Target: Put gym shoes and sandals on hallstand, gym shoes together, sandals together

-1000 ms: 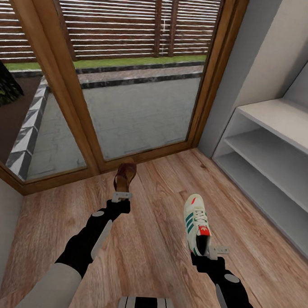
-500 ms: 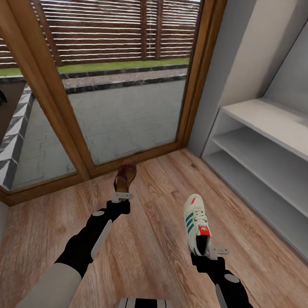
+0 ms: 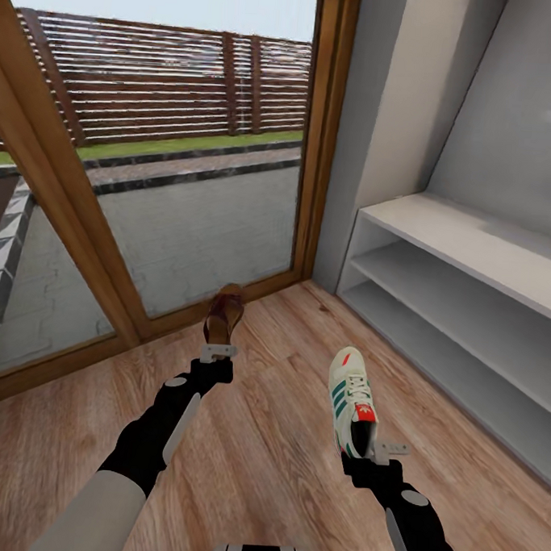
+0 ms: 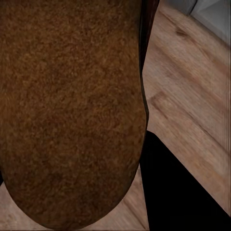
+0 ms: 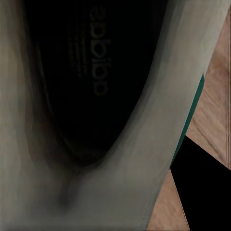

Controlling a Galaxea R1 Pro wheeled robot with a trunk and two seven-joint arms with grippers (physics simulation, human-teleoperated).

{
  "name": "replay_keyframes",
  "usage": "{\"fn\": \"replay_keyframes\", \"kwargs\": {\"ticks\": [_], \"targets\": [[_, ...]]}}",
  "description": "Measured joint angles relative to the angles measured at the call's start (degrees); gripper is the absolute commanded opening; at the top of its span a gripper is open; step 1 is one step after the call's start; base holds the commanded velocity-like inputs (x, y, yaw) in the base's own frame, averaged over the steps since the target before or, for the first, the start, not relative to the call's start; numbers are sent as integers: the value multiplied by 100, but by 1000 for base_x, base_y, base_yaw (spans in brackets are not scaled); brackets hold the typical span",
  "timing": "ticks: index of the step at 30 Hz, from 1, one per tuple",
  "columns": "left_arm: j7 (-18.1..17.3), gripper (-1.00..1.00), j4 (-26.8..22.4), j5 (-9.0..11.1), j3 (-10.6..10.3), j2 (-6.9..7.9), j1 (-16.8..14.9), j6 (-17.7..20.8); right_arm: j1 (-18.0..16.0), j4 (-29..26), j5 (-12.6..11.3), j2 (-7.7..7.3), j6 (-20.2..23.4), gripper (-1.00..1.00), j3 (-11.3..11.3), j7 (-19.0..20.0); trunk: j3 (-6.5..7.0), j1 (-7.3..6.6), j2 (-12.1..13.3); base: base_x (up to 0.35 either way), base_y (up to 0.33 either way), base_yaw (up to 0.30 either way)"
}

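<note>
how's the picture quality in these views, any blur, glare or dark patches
Head view: even daylight, no glare, slightly soft; sandal and gym shoe readable. Left wrist view: sandal sole so close it's grainy brown. Right wrist view: the shoe's inside is nearly black, with faint lettering.

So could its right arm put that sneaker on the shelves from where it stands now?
Probably not yet. The shelves stand open on its right with bare floor between, though the right end effector already holds the sneaker.
</note>
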Motion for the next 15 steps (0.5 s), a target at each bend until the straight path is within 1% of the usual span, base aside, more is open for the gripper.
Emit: {"fn": "replay_keyframes", "kwargs": {"ticks": [3, 12, 14, 15], "targets": [[0, -100, 0, 0, 0, 0, 1, 0, 0, 0, 0, 0, 0, -100, 0, 0, 87, -8, 4, 0, 0, -188], [0, -100, 1, -4, 0, 0, 2, 0, 0, 1, 0, 0, 0, -100, 0, 0, 149, -7, 5, 0, 0, -188], [0, -100, 0, -2, 0, 0, 2, 0, 0, 1, 0, 0, 0, -100, 0, 0, 163, -7, 5, 0, 45, -188], [0, -100, 0, -1, 0, 0, 2, 1, 0, 1, 0, 0, -1, -100, 0, 0, 170, -8, 5, 0, 204, -188]]}}
